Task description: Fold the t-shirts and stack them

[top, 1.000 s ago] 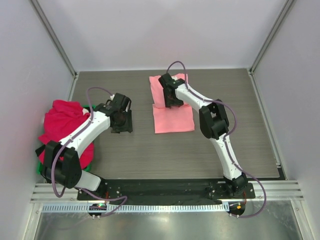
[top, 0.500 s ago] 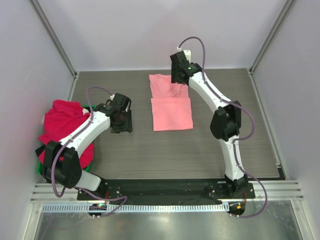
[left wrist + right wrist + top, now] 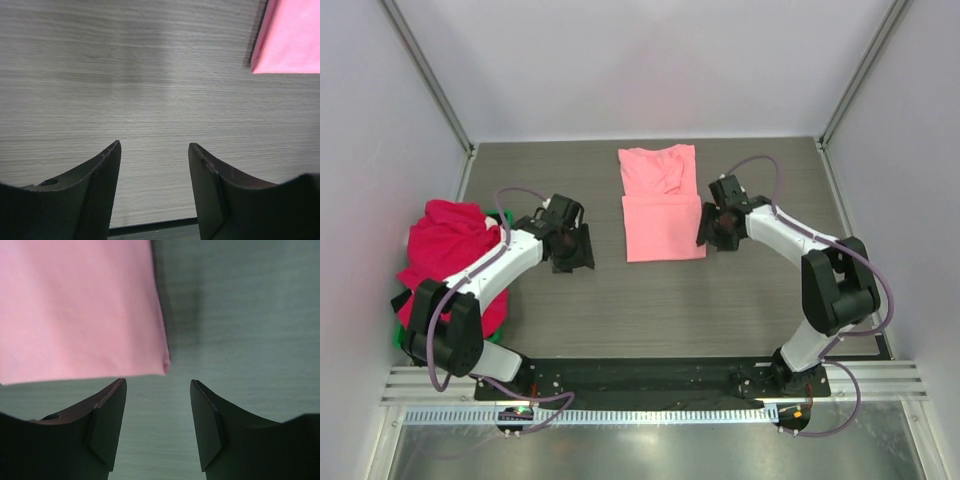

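Observation:
A light salmon-pink t-shirt (image 3: 663, 228) lies partly folded in the middle of the table, its collar end (image 3: 658, 168) toward the back. A heap of crimson t-shirts (image 3: 445, 250) sits at the left edge. My right gripper (image 3: 709, 230) hangs open and empty just right of the pink shirt. In the right wrist view the gripper (image 3: 157, 386) is over bare table, with the shirt's corner (image 3: 164, 364) just ahead of it. My left gripper (image 3: 578, 250) is open and empty over bare table left of the shirt. The left wrist view shows this gripper (image 3: 155, 150) with the shirt's edge (image 3: 290, 40) at top right.
The crimson heap rests on a green tray (image 3: 398, 335), of which only slivers show. Grey walls and metal posts close in the dark wood-grain table (image 3: 620, 310) on three sides. The arm bases stand on a black rail at the near edge.
My right arm has swung from over the pink shirt's back part to low beside its right edge. The shirt now lies uncovered. My left gripper shifted slightly right and nearer.

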Tool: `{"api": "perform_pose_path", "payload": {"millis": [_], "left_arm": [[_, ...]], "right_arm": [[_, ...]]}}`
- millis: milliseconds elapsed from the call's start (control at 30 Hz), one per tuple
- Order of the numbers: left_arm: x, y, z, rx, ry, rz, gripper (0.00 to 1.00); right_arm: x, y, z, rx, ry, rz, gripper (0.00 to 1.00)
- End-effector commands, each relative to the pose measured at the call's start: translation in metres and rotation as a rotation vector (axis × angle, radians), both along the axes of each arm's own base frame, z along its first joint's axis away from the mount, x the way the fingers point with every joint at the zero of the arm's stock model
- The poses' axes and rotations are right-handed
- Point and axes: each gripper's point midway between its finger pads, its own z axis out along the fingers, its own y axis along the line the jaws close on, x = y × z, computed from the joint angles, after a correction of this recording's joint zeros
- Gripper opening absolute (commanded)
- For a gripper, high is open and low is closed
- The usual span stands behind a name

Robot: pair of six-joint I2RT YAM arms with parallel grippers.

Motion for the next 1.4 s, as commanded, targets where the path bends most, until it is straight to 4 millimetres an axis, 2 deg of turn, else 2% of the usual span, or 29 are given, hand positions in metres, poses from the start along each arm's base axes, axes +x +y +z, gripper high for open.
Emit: {"api": "perform_pose_path", "payload": {"millis": [0,33,100,200,333,467,700,967,1200,1367], "left_arm": [[0.010,-0.034,0.003,-0.194,-0.034,0.052,0.57],[0.014,-0.043,0.003,-0.239,-0.046,0.047,0.57],[0.018,-0.050,0.000,-0.266,-0.040,0.064,0.57],[0.026,-0.060,-0.005,-0.294,-0.037,0.073,0.57],[0.036,-0.068,-0.007,-0.316,-0.042,0.088,0.57],[0.040,-0.073,-0.013,-0.327,-0.045,0.098,0.56],[0.050,-0.085,-0.021,-0.371,-0.065,0.103,0.54],[0.054,-0.097,-0.034,-0.416,-0.067,0.110,0.49],[0.054,-0.109,-0.049,-0.422,-0.054,0.089,0.44],[0.054,-0.111,-0.059,-0.412,-0.049,0.087,0.43]], "right_arm": [[0.002,0.011,0.027,0.189,-0.106,-0.023,0.59],[-0.007,0.007,0.015,0.203,-0.072,-0.029,0.58],[-0.011,0.003,0.003,0.244,-0.059,-0.046,0.58],[-0.009,0.000,-0.006,0.281,-0.045,-0.052,0.56],[-0.009,-0.001,-0.030,0.293,0.006,-0.059,0.55],[-0.007,-0.003,-0.044,0.295,0.027,-0.059,0.48],[-0.012,-0.004,-0.061,0.302,0.047,-0.058,0.40],[-0.026,-0.009,-0.078,0.304,0.079,-0.073,0.21],[-0.039,-0.011,-0.098,0.314,0.095,-0.085,0.13],[-0.040,-0.009,-0.104,0.326,0.107,-0.088,0.08]]}}
